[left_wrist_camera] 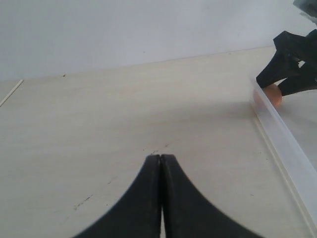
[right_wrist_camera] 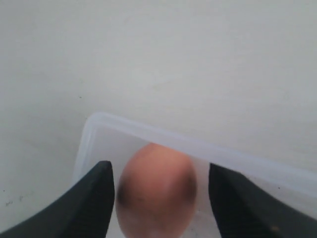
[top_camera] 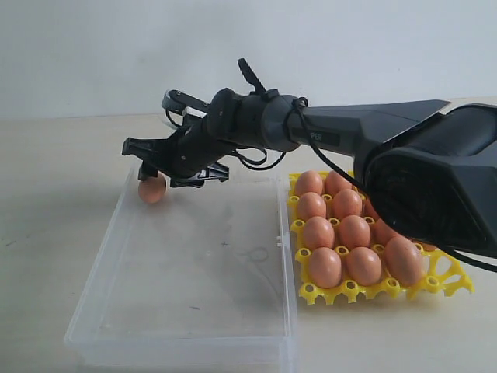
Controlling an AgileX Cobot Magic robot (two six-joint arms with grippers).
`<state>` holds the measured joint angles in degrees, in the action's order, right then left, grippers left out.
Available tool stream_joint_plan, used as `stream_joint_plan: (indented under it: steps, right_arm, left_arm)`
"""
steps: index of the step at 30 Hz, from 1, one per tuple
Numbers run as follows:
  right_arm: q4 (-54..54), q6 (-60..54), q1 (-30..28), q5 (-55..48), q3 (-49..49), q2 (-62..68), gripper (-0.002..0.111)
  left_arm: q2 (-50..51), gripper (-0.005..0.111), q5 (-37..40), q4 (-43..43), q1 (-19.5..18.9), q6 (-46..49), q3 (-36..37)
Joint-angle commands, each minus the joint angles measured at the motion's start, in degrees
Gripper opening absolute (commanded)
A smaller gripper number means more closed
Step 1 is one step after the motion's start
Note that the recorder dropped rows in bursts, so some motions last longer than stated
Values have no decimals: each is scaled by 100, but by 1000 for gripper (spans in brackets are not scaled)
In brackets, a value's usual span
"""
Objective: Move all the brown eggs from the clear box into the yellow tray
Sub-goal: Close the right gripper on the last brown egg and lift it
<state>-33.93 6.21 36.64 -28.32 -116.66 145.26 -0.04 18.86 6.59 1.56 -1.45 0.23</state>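
Right pincer [right_wrist_camera: 159, 168] flanks brown egg [right_wrist_camera: 156, 196], underside cropped.

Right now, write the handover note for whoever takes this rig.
Right end effector: open, straddling the last brown egg in the clear box's far left corner, not gripped yet.
Left end effector: shut, over the table outside the box.
Done: other eggs visible sit in the yellow tray, right of the box.
Left: grip, lift, set that egg in the tray.

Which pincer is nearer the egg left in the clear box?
Right. The right pincer straddles the egg, open; the left pincer sits shut outside the clear box.
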Motion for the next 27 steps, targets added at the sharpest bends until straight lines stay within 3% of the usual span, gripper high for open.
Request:
stream_joint_plan:
  steps: [1, 13, 16, 20, 27]
  right_arm:
    - [-151, -17, 61, 125, -43, 84, 56]
    - [-176, -17, 100, 296, -43, 97, 54]
    - [-163, -41, 100, 308, -43, 97, 37]
    - [-151, -209, 100, 325, -43, 97, 0]
    - [18, -197, 100, 302, -43, 45, 0]
  left_arm:
    - [4, 0, -77, 8, 8, -25, -23]
    - [4, 0, -77, 8, 8, -25, -23]
    - [4, 0, -77, 8, 8, -25, -23]
    - [4, 0, -77, 8, 8, -25, -23]
    - [4, 0, -77, 8, 8, -25, -23]
